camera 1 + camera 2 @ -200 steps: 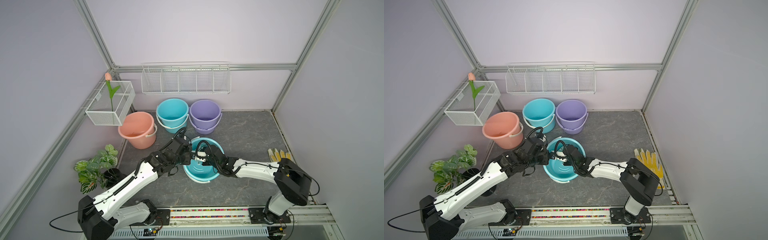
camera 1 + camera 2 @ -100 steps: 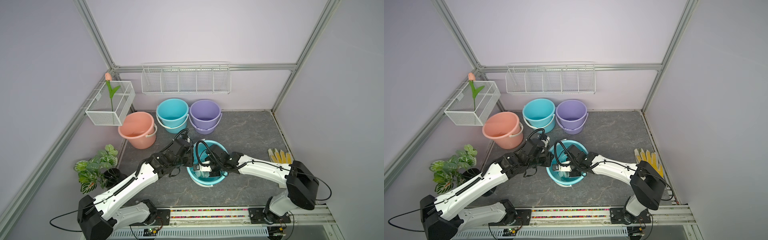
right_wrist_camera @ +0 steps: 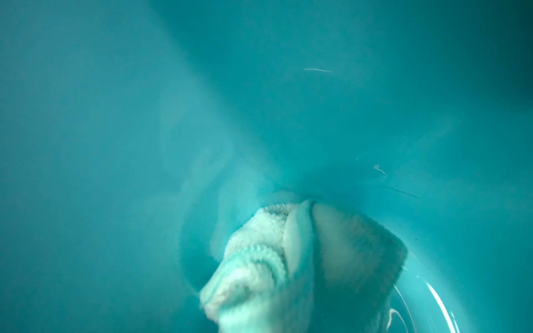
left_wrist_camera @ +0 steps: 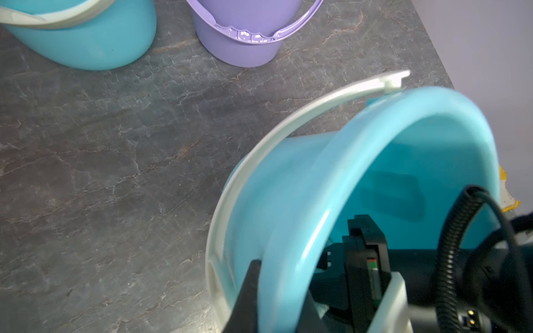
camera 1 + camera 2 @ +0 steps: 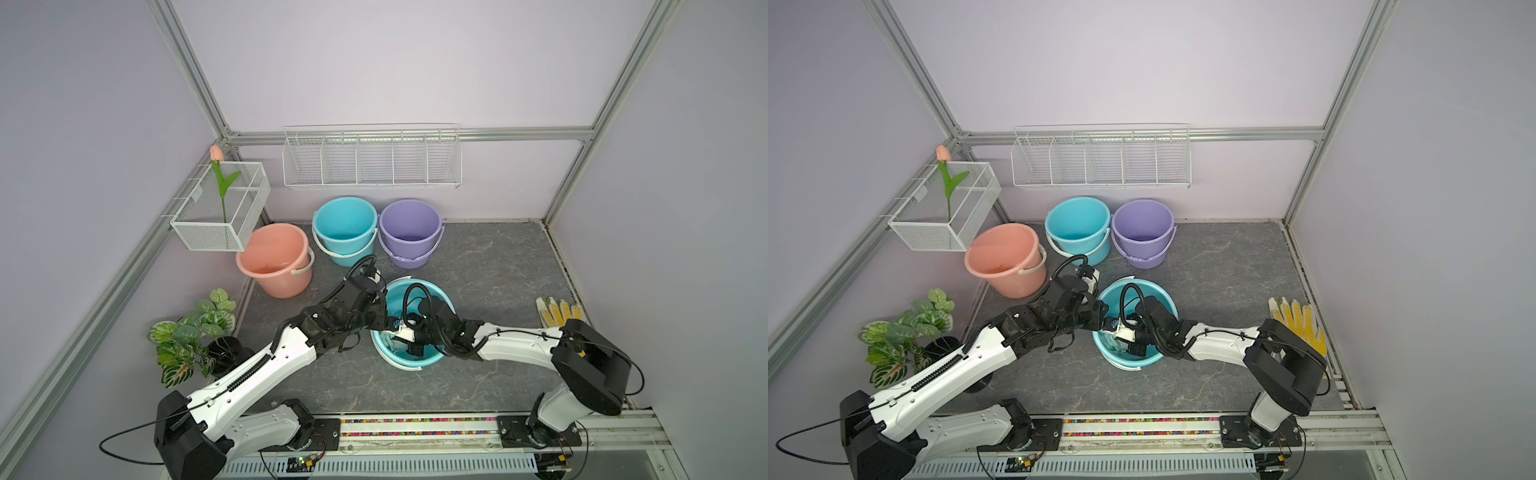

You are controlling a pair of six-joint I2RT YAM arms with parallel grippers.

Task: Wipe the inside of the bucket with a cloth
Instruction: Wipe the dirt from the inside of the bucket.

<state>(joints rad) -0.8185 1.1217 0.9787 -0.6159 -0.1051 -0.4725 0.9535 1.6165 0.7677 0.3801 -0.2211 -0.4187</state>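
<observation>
Right wrist: cloth [image 3: 288, 259] hides right pincer [image 5: 412, 347] clamping it; left pincer [image 4: 278, 305] grips bucket [image 4: 288, 178].

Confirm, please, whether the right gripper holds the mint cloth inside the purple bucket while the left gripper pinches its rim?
Only the colour is wrong: it is the front turquoise bucket, not the purple bucket at the back, as both top views show. The right gripper holds the mint cloth inside it while the left gripper pinches its rim.
</observation>
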